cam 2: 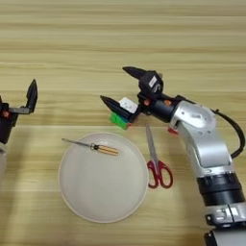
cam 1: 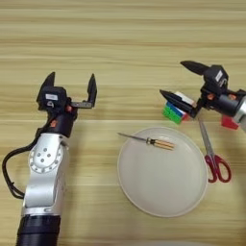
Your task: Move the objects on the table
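Left gripper (cam 1: 70, 85) idle, fingers spread, holding nothing. To its right, screwdriver (cam 1: 150, 141) lies handle on the plate (cam 1: 163, 202), tip over the rim onto the table (cam 1: 120, 38). Right gripper (cam 2: 119, 87) wide open, near finger across the puzzle cube (cam 2: 122, 113), not clamped. Scissors (cam 2: 156, 158) just below its wrist, red cube (cam 2: 172, 130) half hidden beneath. Risk: finger shoves the cube into the plate instead of grasping; wrist could drag the scissors.

Beige plate (cam 1: 163, 192), red-handled scissors (cam 1: 214, 156), amber-black screwdriver (cam 1: 149, 141), seemingly green-blue-red puzzle cube (cam 1: 174, 111).
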Controlling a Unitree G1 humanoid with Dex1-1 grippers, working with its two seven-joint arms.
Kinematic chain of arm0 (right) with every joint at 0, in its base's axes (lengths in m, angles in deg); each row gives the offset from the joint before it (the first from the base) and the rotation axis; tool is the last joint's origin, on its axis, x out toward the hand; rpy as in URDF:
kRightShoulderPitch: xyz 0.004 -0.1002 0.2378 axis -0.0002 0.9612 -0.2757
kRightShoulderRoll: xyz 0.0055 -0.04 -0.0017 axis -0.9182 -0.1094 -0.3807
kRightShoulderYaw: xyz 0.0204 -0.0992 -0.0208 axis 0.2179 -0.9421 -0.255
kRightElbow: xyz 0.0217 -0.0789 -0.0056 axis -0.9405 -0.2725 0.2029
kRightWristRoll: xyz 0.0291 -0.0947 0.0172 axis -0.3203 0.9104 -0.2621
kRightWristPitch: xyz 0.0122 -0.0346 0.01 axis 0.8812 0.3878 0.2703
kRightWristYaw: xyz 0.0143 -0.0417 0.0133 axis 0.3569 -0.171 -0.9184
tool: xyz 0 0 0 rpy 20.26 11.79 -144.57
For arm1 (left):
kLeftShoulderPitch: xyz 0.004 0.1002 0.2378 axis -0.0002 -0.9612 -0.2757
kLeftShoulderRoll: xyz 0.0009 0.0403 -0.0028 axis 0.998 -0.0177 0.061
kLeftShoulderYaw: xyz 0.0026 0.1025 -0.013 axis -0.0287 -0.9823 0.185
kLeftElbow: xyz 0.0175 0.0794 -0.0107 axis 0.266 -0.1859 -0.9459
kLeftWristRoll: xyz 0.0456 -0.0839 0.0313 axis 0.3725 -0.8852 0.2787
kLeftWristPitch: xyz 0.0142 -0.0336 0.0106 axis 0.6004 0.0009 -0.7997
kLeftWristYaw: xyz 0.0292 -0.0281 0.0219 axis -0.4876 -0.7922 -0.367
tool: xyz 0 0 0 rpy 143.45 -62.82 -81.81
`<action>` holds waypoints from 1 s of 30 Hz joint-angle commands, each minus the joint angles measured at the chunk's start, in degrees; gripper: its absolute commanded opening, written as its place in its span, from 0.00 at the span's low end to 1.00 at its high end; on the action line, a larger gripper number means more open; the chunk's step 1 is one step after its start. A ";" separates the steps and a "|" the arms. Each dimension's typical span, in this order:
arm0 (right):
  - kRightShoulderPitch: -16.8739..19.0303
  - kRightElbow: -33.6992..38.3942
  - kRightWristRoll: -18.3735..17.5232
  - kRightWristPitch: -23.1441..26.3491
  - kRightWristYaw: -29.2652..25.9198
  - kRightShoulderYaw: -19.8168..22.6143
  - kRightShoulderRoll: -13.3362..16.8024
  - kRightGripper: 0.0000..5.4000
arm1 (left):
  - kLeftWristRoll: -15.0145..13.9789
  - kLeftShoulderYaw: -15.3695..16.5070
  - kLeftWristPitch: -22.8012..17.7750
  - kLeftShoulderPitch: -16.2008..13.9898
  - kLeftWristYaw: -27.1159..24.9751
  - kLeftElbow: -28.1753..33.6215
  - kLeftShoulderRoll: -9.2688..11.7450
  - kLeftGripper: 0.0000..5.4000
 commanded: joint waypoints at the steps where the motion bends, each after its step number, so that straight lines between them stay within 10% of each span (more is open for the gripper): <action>1: 3.61 6.28 -2.59 2.46 -4.00 -1.14 3.30 1.00 | -0.17 -0.01 -0.21 0.06 0.10 -0.06 0.00 1.00; 10: 7.77 11.25 -3.09 4.93 -8.22 -5.53 6.33 1.00 | -0.12 -0.13 -0.16 0.14 0.18 -0.09 -0.07 1.00; 30: 6.40 6.78 7.82 12.32 -6.80 -16.24 8.02 1.00 | -0.13 -0.36 -0.40 0.13 0.45 -0.03 -0.35 1.00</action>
